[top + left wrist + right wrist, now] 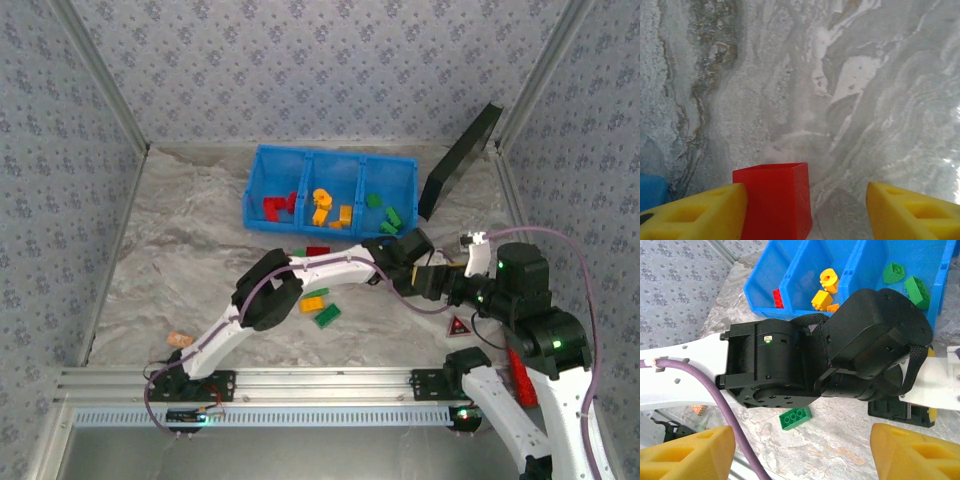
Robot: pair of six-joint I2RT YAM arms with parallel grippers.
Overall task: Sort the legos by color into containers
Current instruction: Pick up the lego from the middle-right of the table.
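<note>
Partly sorted. In the bin [306,180], at 12 o'clock on the table [180,250]: reds [274,207] in the 9 o'clock compartment, oranges [321,200] in the middle, greens [392,215] at 3 o'clock. Left to do, toward 6 o'clock of the bin: a loose red [318,250], a loose orange [313,303], a few loose greens [327,316]. Small, glossy legos, studded on top. Between the spread jaws of the left gripper [805,197]: a red block [772,200], against the 9 o'clock finger, clear of the other; probably a lego, studs unseen. Right gripper [802,440] spread wide, pinching nothing, well to the 3 o'clock side of a green brick [795,417].
</note>
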